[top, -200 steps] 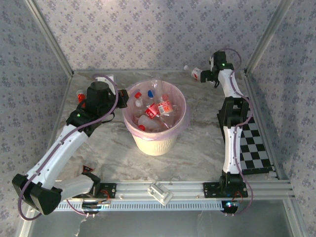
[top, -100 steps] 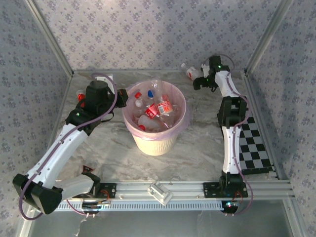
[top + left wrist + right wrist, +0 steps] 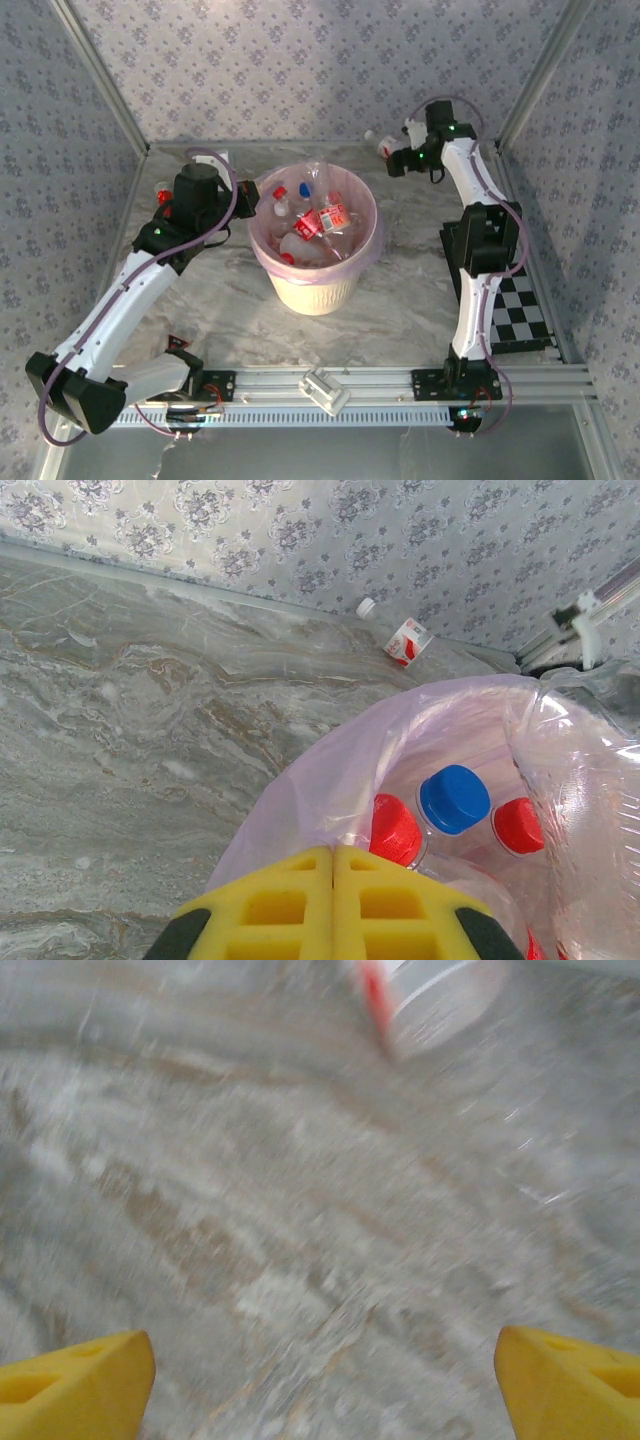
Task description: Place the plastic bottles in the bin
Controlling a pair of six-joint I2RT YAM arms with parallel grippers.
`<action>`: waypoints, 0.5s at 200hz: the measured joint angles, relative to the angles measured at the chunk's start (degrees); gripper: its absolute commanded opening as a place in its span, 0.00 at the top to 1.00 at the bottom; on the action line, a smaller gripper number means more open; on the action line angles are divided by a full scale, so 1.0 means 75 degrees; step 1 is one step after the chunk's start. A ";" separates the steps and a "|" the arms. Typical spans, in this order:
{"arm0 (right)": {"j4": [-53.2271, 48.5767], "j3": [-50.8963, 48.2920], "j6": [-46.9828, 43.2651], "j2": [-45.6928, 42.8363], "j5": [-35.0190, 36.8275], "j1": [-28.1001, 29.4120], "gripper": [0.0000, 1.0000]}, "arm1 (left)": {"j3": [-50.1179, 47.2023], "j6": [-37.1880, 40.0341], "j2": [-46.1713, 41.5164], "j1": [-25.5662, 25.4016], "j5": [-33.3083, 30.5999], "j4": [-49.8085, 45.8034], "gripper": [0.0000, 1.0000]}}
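Your right pincer (image 3: 397, 163) is out at the far right corner of the table (image 3: 400, 300). The loose bottle (image 3: 383, 146) lies on its side just beyond it, close to the back wall (image 3: 300, 70). The right wrist view is smeared, but you can make out both yellow fingertips (image 3: 80, 1380) at the bottom corners. They're spread wide, with nothing but marble between them. The bottle's red label sits at the top edge of that view, ahead of the open jaws and a little right of centre, clear of both fingers.

Your left pincer (image 3: 333, 900) hangs at the left rim of the bin (image 3: 315, 290). Its yellow pads are pressed flat together and it's gripping nothing. Right under it is the pink bag (image 3: 330, 770), with the binned bottles (image 3: 322, 222) piled inside. You can see a blue cap (image 3: 455, 798) between two red ones. From this wrist the loose bottle shows again, far across the marble at the foot of the wall, white cap pointing left.

One more red-capped bottle (image 3: 161, 190) lies by the left wall, just beside your left arm and partly hidden by it.
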 measured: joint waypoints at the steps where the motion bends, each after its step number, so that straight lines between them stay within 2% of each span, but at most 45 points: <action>1: 0.0000 0.0044 0.0009 0.0029 0.0006 -0.0009 0.10 | 0.0000 0.0000 -0.0003 0.0000 0.0000 0.0000 1.00; 58: 0.0297 0.2314 0.0111 0.2145 0.0685 -0.0335 0.00 | -0.0003 0.0000 -0.0105 0.0017 0.0000 -0.0108 1.00; 100: 0.0472 0.2815 -0.0149 0.3104 0.0731 -0.0224 0.00 | -0.0003 0.0000 -0.0108 0.0044 0.0055 -0.0119 1.00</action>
